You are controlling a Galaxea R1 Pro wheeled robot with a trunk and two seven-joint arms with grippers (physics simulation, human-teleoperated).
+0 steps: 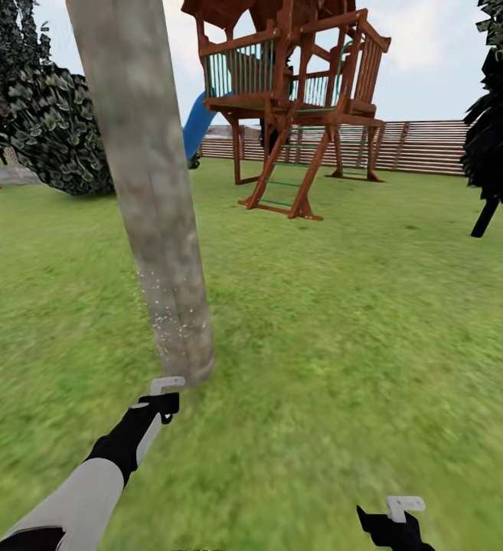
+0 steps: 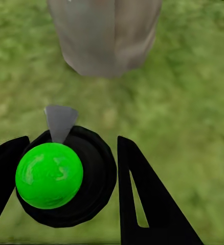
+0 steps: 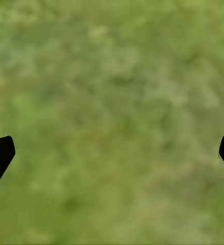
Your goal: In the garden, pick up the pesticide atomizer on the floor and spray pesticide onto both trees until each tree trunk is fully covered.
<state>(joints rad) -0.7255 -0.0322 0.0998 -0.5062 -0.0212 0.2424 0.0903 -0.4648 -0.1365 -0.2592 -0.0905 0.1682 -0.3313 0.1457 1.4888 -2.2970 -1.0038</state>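
One tree's thick mottled grey-brown trunk (image 1: 153, 199) rises from the grass floor (image 1: 343, 321) just ahead of my left arm. White specks dot its lower part. My left gripper (image 1: 161, 392) reaches to within a short gap of the trunk's foot. In the left wrist view that gripper (image 2: 71, 178) is shut on the pesticide atomizer (image 2: 66, 176), a black round body with a bright green ball on it. Its grey nozzle (image 2: 60, 122) points toward the trunk (image 2: 107, 35). My right gripper (image 1: 401, 511) hangs low at the right over grass, open and empty (image 3: 112, 153).
A red-brown wooden play tower (image 1: 297, 99) with a ladder and a blue slide (image 1: 197, 122) stands behind the trunk. The slatted fence (image 1: 427, 145) runs across the back. A dark tree with a thin black stem (image 1: 487, 214) is at the right, dark bushes (image 1: 48, 122) at the left.
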